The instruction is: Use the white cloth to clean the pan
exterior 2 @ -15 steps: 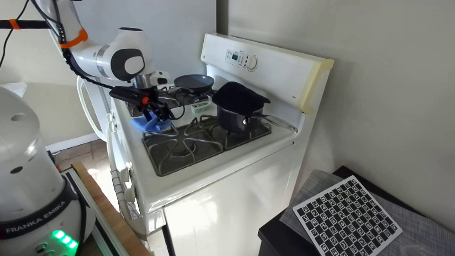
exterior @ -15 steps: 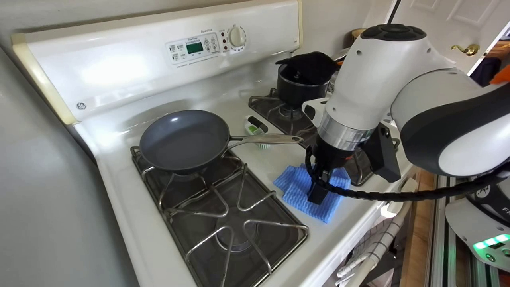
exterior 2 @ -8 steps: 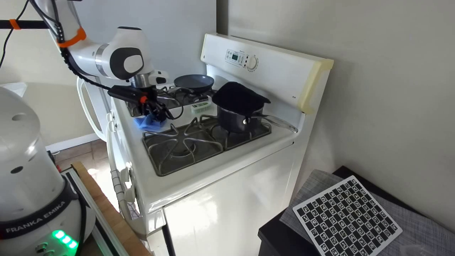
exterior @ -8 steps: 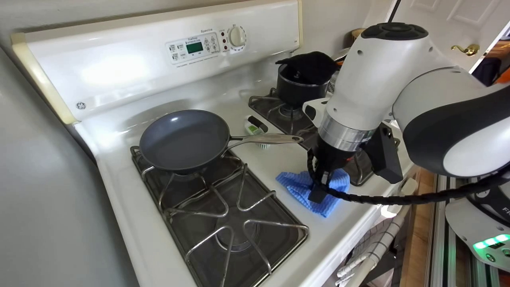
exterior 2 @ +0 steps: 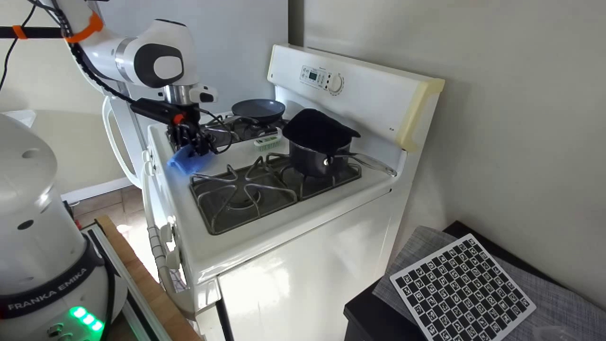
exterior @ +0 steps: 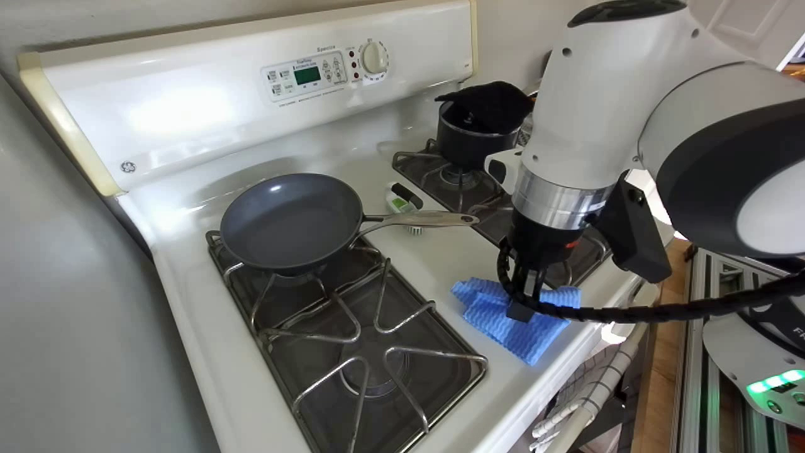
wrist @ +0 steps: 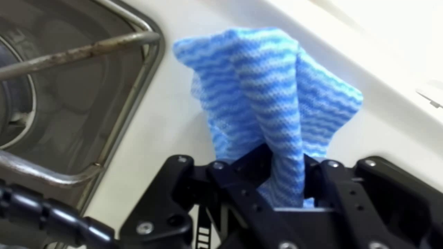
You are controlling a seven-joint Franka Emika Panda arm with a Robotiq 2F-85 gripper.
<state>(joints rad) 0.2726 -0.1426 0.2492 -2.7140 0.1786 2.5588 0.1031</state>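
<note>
The job has only just begun. In the wrist view, the gripper [wrist: 286,157] has the blue cloth [wrist: 266,86], and its fingers [wrist: 254,160] are pinching a fold of it tight, with the fold sticking up between them. The rest of the cloth spreads out past the fingers, near the front edge of the stove [exterior: 434,258]. I can't tell if every corner is up off the white top. The pan [exterior: 292,220] sits at the back, well apart from the cloth. So it looks like the grabbing is done and the wiping is not. I think the cloth has to go up, across to the pan, down inside it, and then rub around. Half a second ago, the cloth was more scrunched up and a bit farther from the front edge. Now the gripper and the cloth have moved together toward that edge, and the cloth looks more spread out. The arm [exterior: 582,107] has moved along with them. The pan, the black pot [exterior: 475,138] and the little brush [exterior 2: 268,142] have all stayed in the same spots.
</note>
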